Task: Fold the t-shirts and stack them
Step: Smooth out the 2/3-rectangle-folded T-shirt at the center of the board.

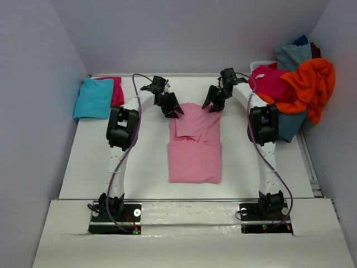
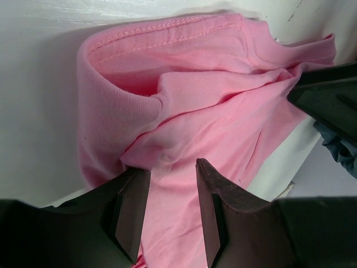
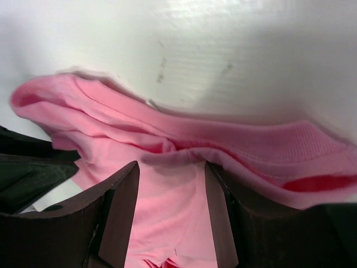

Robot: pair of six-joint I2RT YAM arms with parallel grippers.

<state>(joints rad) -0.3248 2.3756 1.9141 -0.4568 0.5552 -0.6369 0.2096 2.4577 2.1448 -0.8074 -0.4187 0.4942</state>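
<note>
A light pink t-shirt [image 1: 195, 151] lies in the middle of the white table [image 1: 111, 162], its far part doubled over into a smaller flap. My left gripper [image 1: 174, 113] sits at the flap's far left corner and my right gripper [image 1: 212, 106] at its far right corner. In the left wrist view the left gripper [image 2: 170, 167] has its jaws apart over the pink cloth [image 2: 195, 84], which runs flat between them. The right gripper [image 3: 171, 164] likewise stands open over a pink fold [image 3: 111, 123]. Neither visibly pinches the cloth.
A folded turquoise shirt [image 1: 93, 97] lies on a magenta one [image 1: 116, 89] at the back left. At the back right is a loose heap of orange [image 1: 312, 84], magenta [image 1: 270, 82] and grey-blue [image 1: 293, 56] shirts. Walls close in on three sides.
</note>
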